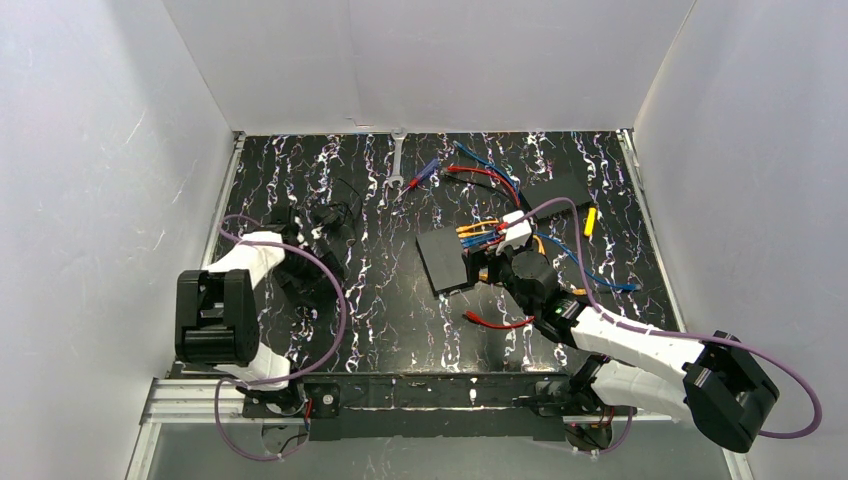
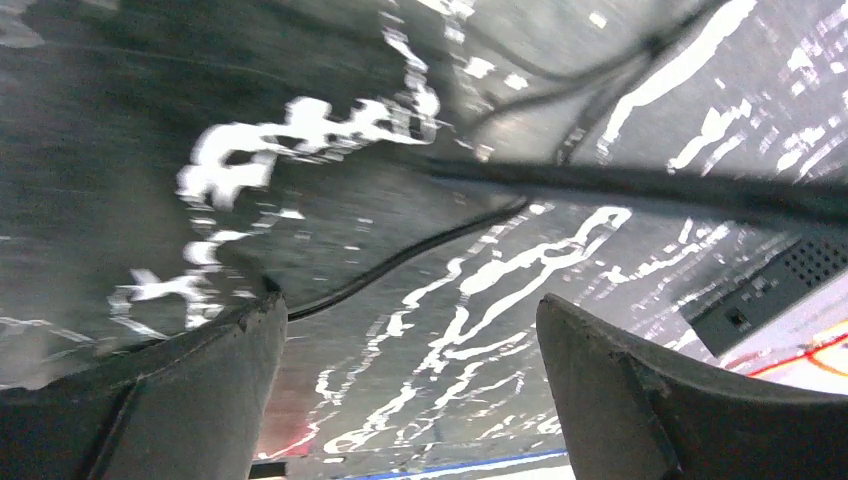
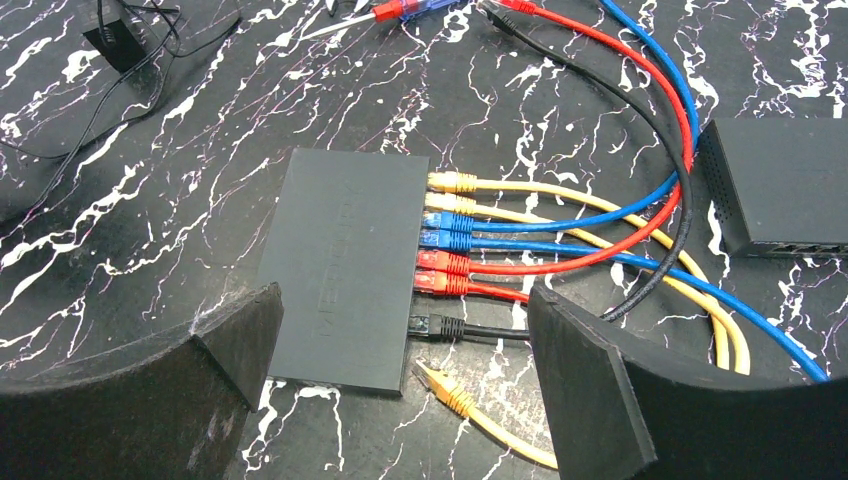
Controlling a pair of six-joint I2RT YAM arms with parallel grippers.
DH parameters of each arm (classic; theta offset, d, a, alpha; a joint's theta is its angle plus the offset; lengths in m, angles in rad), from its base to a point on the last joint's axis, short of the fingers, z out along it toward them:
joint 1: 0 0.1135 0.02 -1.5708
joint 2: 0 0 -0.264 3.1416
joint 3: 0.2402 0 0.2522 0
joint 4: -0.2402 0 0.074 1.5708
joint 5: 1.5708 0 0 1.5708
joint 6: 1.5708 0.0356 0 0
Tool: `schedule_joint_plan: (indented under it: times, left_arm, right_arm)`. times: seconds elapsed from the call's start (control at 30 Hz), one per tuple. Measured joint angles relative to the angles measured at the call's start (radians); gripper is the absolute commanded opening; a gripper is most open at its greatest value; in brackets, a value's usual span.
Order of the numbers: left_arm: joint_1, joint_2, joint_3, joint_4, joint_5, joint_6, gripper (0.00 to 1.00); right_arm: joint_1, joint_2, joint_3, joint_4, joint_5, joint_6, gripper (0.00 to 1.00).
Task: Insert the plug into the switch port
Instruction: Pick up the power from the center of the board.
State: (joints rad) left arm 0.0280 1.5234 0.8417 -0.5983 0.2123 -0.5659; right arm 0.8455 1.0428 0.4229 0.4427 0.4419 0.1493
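Observation:
The switch (image 3: 345,265) is a flat matte-black box lying on the marbled table; it also shows in the top view (image 1: 443,262). Several plugs sit in the sockets along its right edge: yellow, blue, red and one black (image 3: 440,326). A loose yellow plug (image 3: 440,385) lies on the table just off the switch's near right corner, its cable trailing to the lower right. My right gripper (image 3: 405,355) is open and empty, hovering over the switch's near edge and the loose plug. My left gripper (image 2: 410,380) is open and empty, low over the table at the left (image 1: 328,225).
A second plain black slab (image 3: 780,190) lies right of the cables. A small black block (image 3: 120,35) with thin black wire sits far left. A screwdriver (image 1: 420,177) and wrench (image 1: 397,160) lie at the back. A loose red cable (image 1: 500,322) lies in front.

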Motion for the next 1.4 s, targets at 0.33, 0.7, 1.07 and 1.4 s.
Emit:
schedule_joint_plan:
  times: [0.33,0.7,1.07,1.4]
  left_arm:
    - [-0.343,0.041,0.014,0.151,0.135,-0.217,0.94]
    - [-0.435,0.02,0.09,0.227,0.13,-0.286,0.96]
    - [-0.434,-0.29,0.139,0.034,-0.063,-0.112,0.98]
    - [-0.434,-0.651,0.148,-0.11,-0.338,0.07,0.98]
  right_arm:
    - [0.0,0.008,0.002,-0.002,-0.014,0.0,1.0]
    - [0.0,0.029,0.028,-0.025,-0.083,0.002,0.9]
    - [0.139,0.131,0.107,-0.073,-0.063,0.049,0.87]
    - [0.471,0.423,0.326,-0.195,0.239,0.203,0.85]
